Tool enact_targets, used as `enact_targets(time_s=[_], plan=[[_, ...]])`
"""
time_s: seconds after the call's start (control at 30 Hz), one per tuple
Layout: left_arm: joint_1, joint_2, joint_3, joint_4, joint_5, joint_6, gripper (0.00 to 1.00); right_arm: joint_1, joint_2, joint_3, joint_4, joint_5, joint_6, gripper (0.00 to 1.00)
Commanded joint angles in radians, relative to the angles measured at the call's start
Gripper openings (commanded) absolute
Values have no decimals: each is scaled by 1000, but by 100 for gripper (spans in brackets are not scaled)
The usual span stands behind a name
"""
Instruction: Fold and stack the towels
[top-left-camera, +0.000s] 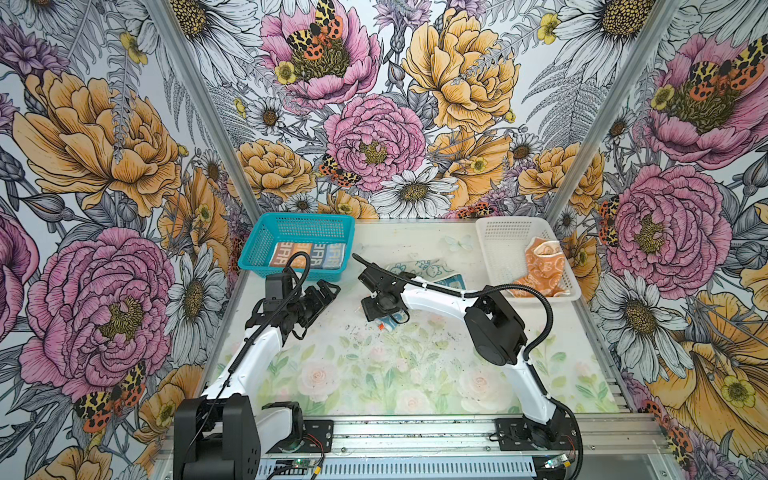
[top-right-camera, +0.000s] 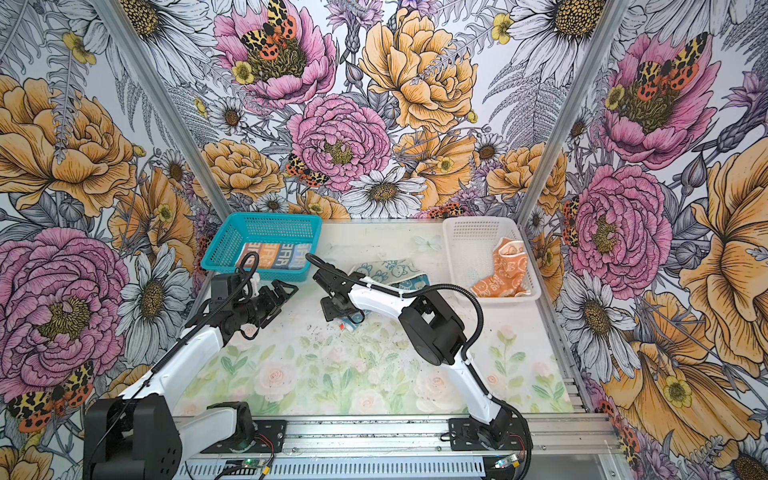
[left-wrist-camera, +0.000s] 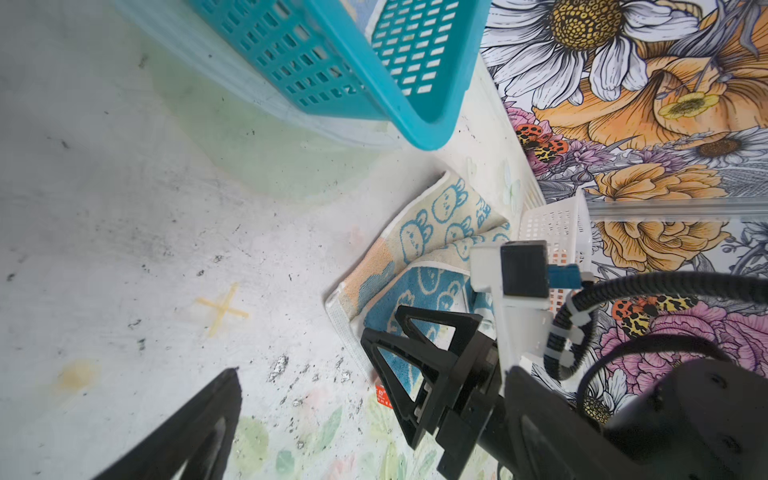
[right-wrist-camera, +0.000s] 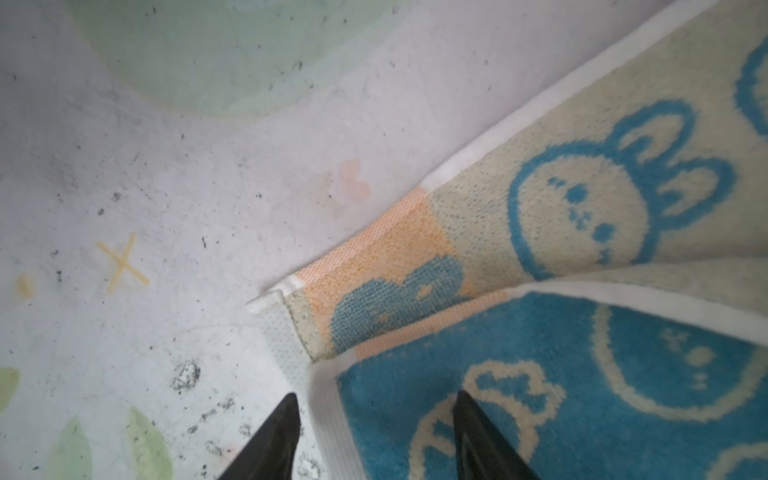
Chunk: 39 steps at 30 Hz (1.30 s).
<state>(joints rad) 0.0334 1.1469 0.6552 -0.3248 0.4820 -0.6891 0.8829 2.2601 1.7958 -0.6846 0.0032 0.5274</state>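
Both top views show a floral-print table (top-left-camera: 415, 374) with two arms mounted at its near edge. The left arm (top-left-camera: 257, 353) is angled up from 7 o'clock toward 1 o'clock, its forearm held above the surface; the right arm (top-left-camera: 432, 301) is folded at the elbow and stretched from 5 o'clock toward 10 o'clock, its wrist tipped downward.

A teal basket (top-left-camera: 255, 245) is set at 10 o'clock, with the striped towel (top-left-camera: 307, 254) laid folded inside; a white basket (top-left-camera: 503, 232) is set at 2 o'clock, with the orange towel (top-left-camera: 540, 266) crumpled in it. The cream towel (top-left-camera: 428, 268) is spread loosely at 12 o'clock between the baskets, one part turned blue side up.

The left gripper (top-left-camera: 330, 291) is held wide apart and empty, just beside the teal basket. The right gripper (right-wrist-camera: 374, 399) is seen with its jaws apart; the towel's white hem lies between them.
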Motion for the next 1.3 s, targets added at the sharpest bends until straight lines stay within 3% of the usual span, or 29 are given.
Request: enact_targets(time_s=[0.0,0.27,0.6,0.73,0.93,1.27], plan=[[7,-14,-4,10,38,23,99,22,31,41,-43,49,10,56],[-6,-3,3,10,39,24,99,38,47,22,-72,76,11,45],[-148,34,36,10,-57,11,99,-4,-80,-136,-69,147,1,8],[-223,78,62,20,-93,-4,99,-39,-161,-238,-54,162,-12,1],[-351,161,108,57,-135,-31,99,-118,-311,-378,-30,139,-42,0],[-516,333,221,63,-161,-18,99,-278,-589,-642,66,-6,-14,0]])
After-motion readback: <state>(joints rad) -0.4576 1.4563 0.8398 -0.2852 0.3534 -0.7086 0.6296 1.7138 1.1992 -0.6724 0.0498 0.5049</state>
